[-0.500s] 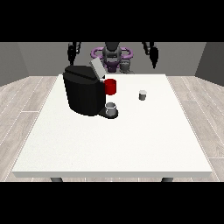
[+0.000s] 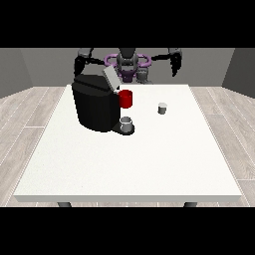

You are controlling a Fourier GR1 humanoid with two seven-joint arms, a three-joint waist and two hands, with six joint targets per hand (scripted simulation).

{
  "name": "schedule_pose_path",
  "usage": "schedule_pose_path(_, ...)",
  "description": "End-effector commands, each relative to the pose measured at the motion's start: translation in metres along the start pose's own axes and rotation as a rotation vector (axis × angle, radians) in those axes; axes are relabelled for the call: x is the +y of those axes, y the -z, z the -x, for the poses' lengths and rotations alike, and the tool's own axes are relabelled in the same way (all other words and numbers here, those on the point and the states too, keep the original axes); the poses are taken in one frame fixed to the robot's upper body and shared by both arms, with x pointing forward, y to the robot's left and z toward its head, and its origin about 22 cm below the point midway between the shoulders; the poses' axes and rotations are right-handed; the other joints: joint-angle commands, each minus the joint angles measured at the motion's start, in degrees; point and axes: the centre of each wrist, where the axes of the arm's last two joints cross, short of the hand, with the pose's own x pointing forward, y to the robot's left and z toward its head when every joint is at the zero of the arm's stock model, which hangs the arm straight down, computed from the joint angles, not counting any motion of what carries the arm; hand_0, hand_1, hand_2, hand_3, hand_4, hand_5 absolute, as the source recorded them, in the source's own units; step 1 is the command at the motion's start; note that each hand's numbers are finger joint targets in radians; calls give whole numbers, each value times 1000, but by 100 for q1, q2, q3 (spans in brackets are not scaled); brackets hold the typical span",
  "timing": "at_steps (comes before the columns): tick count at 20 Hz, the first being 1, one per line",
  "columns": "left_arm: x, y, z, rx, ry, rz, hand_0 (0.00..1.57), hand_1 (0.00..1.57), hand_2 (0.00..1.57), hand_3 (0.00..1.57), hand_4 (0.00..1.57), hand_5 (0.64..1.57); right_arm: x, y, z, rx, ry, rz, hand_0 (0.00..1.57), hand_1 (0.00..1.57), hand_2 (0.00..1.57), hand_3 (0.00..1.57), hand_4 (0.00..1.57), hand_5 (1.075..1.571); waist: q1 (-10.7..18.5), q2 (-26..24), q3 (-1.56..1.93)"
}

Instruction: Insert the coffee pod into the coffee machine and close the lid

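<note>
Nothing is grasped yet; the reach for the pod (image 2: 162, 108) looks like the step in hand. It stands on the tabletop (image 2: 149, 159), right of the machine (image 2: 95, 105), whose lid (image 2: 110, 78) tilts open. The robot hand at the view's right (image 2: 175, 62) hangs raised far behind the pod, and must come down to it. The other robot hand (image 2: 79, 63) hangs behind the machine. I cannot tell either's fingers.

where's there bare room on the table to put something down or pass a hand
The whole near half of the white table, from the coffee machine and grey cup to the front edge, is bare. So is the strip right of the coffee pod. It is crowded around the machine, its raised lid and red part.
</note>
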Motion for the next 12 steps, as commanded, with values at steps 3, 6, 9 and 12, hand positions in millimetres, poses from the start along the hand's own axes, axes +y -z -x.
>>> schedule_pose_path(3, 30, 26, -10, -6, 174, 33, 0, 0, 0, 0, 0, 1571, 16, 18, -21, -62, -49, 52, 0, 0, 0, 0, 0, 1571, -251, 302, 8)
schedule_pose_path(6, 55, 34, -8, 83, 239, 48, 0, 0, 0, 0, 0, 1571, 18, 11, -16, -72, -57, 8, 0, 0, 0, 0, 0, 1571, -482, 390, 9)
schedule_pose_path(9, 78, 62, -26, 108, 276, -3, 0, 0, 0, 0, 0, 1571, 22, 25, -37, -126, -53, -48, 0, 0, 0, 0, 0, 1571, -812, 699, 9)
schedule_pose_path(12, 86, 68, -22, 81, 346, 34, 0, 0, 0, 0, 0, 1571, 40, 27, -28, -120, -19, -18, 0, 0, 0, 0, 0, 1571, -674, 1020, 9)
